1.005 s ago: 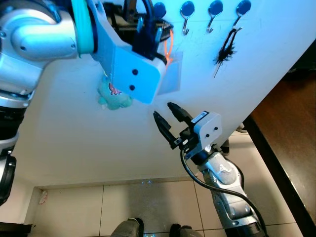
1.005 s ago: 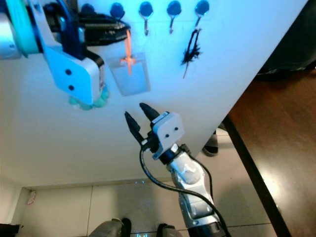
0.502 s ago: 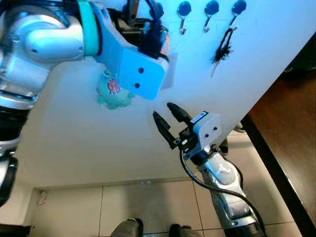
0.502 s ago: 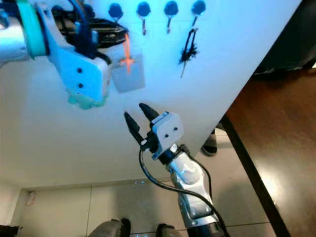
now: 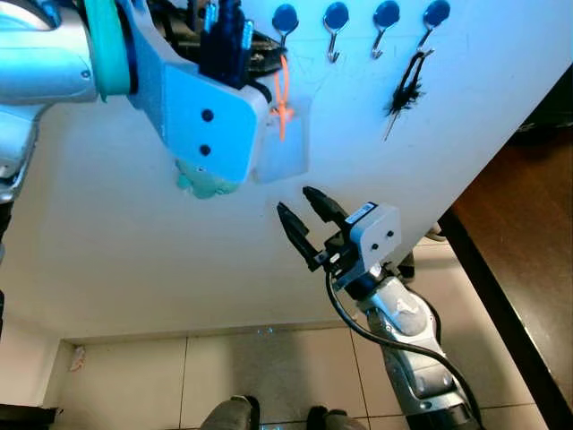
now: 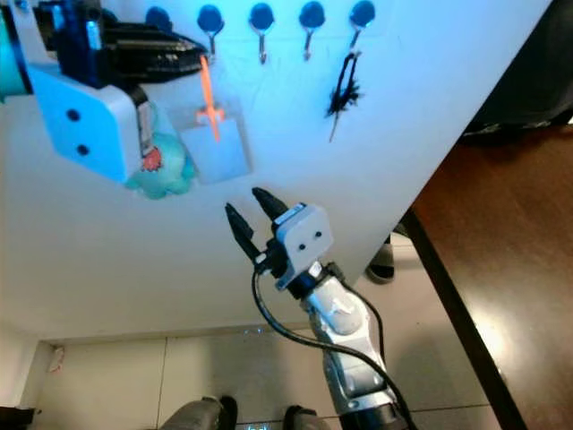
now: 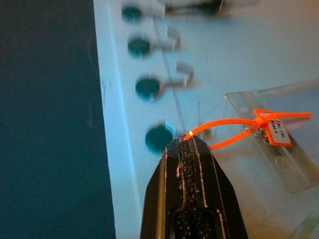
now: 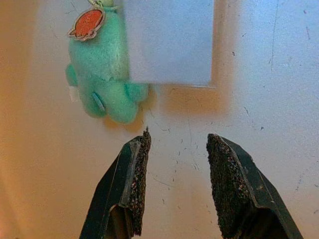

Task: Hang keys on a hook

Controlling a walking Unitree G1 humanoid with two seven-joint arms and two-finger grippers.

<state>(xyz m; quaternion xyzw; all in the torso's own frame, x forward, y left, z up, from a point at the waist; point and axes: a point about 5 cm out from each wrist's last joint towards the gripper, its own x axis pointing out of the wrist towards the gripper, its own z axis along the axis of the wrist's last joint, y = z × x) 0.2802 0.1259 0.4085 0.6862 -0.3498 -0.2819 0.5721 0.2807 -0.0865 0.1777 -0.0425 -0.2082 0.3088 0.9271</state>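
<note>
My left gripper (image 5: 269,63) is raised against the white wall and shut on an orange zip-tie loop (image 7: 224,124). A clear card holder (image 5: 279,148) hangs from that loop; a teal plush charm (image 6: 161,170) hangs separately. The loop's top lies just under a blue-knobbed hook (image 5: 285,22); I cannot tell whether it is caught on it. My right gripper (image 5: 300,210) is open lower down, pointing at the wall below the card holder (image 8: 169,40) and plush (image 8: 102,74), holding nothing.
Three more hooks (image 5: 387,18) run to the right along the wall. A black tassel-like item (image 5: 407,85) hangs from the rightmost one. A dark wood surface (image 5: 528,269) lies to the right, and tiled floor (image 5: 269,376) is below.
My left arm has drawn back to the left, uncovering the orange loop and card holder, which shifted left with it. The right arm has not moved.
</note>
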